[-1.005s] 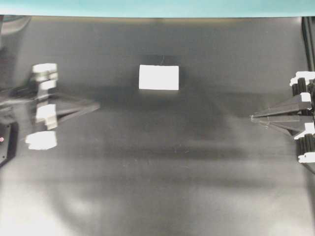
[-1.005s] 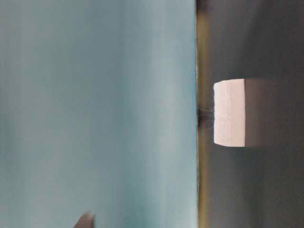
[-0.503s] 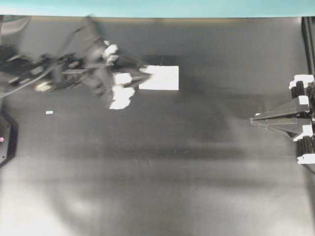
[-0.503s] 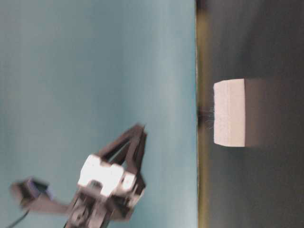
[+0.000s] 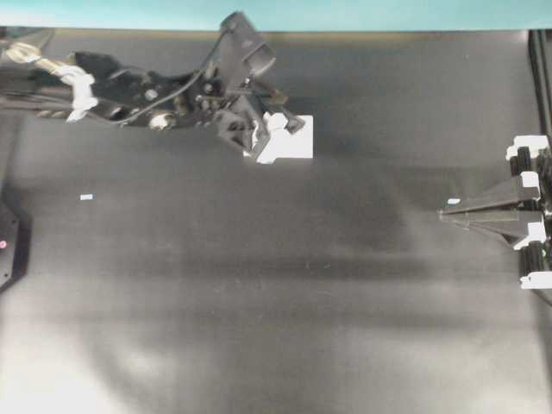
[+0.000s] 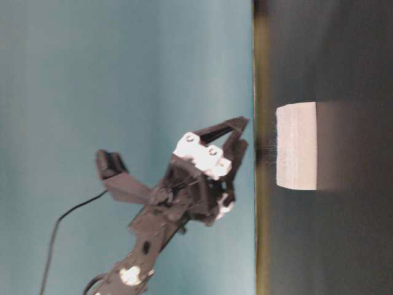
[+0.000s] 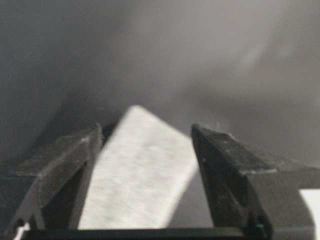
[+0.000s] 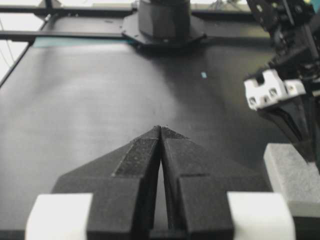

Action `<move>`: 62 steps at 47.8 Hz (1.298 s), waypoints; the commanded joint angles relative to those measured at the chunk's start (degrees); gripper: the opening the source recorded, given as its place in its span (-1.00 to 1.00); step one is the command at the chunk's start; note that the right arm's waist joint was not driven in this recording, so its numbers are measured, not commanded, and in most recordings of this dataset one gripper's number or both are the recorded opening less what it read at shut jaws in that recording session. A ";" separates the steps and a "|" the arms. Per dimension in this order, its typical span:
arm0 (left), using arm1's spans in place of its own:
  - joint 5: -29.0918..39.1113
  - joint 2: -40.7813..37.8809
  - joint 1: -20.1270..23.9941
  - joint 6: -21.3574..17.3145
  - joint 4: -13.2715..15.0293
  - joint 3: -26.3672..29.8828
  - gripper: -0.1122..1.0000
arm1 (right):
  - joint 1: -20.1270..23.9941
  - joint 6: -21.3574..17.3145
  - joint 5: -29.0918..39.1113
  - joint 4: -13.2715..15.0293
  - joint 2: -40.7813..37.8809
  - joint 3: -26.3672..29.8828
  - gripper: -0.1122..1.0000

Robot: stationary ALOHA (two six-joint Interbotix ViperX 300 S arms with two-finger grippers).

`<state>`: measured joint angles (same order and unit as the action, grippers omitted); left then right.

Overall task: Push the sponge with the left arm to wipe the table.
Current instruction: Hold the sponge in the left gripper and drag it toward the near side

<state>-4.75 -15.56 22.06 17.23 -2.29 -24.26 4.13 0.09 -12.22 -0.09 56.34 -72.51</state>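
The white sponge (image 5: 295, 147) lies on the black table (image 5: 276, 293) at the back middle; it also shows in the table-level view (image 6: 296, 146) and the right wrist view (image 8: 295, 175). The left arm (image 5: 129, 90) reaches in from the back left. My left gripper (image 5: 280, 129) is open over the sponge's left end. In the left wrist view the sponge (image 7: 140, 180) lies between the two fingers of that gripper (image 7: 145, 130), with a gap on the right side. I cannot tell if they touch. My right gripper (image 5: 444, 210) is shut and empty at the right edge (image 8: 161, 129).
A teal strip (image 5: 259, 13) runs along the table's far edge. A tiny white tape speck (image 5: 86, 197) lies at the left. A black device (image 5: 9, 246) sits at the left edge. The left arm's base (image 8: 165, 20) stands across the table in the right wrist view.
The left arm has swung from the left edge up and right to the sponge and now stands over its left end. The sponge and the right gripper have not moved.
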 commanded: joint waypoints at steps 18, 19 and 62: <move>-0.53 -4.13 0.26 5.80 -0.09 1.05 0.41 | 0.00 0.00 -0.70 -0.09 0.00 -0.09 -0.80; -0.53 -4.13 0.18 5.98 -0.09 0.88 0.41 | 0.00 0.00 -0.62 -0.09 0.00 -0.09 -0.80; 0.53 0.53 -3.52 7.65 -0.18 -7.21 -0.31 | 0.00 0.09 -0.70 0.00 0.79 -0.88 -0.80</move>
<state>-4.66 -16.61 19.86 24.43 -2.20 -30.50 4.13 0.09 -12.30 -0.09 57.39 -73.74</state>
